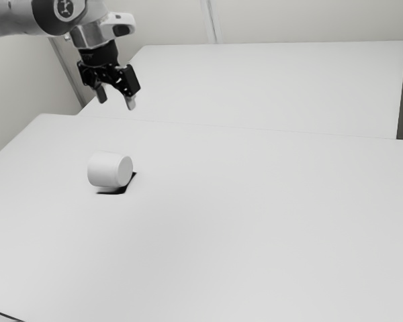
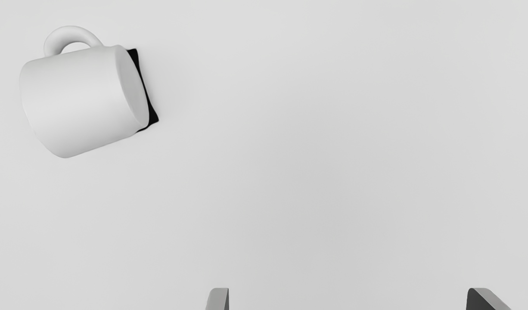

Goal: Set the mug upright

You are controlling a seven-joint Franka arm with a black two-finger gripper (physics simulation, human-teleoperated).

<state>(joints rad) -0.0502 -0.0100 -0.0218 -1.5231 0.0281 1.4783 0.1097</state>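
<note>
A white mug (image 1: pixel 110 170) lies on its side on the white table, one round end facing the exterior view's right. The gripper (image 1: pixel 116 103) hangs well above the table in the exterior view, apart from the mug and higher in the picture. Seen from the wrist, the mug (image 2: pixel 79 99) shows its curved handle on one side and a flat round end, with a black patch beside that end. There the gripper (image 2: pixel 348 297) is open, its two fingertips wide apart with nothing between them. Whatever is inside the mug is hidden.
The white table (image 1: pixel 255 221) stretches toward the exterior view's right. Behind it stands a second white surface (image 1: pixel 269 84), with pale walls around. A thin dark line (image 1: pixel 3 314) runs at the exterior view's lower left corner.
</note>
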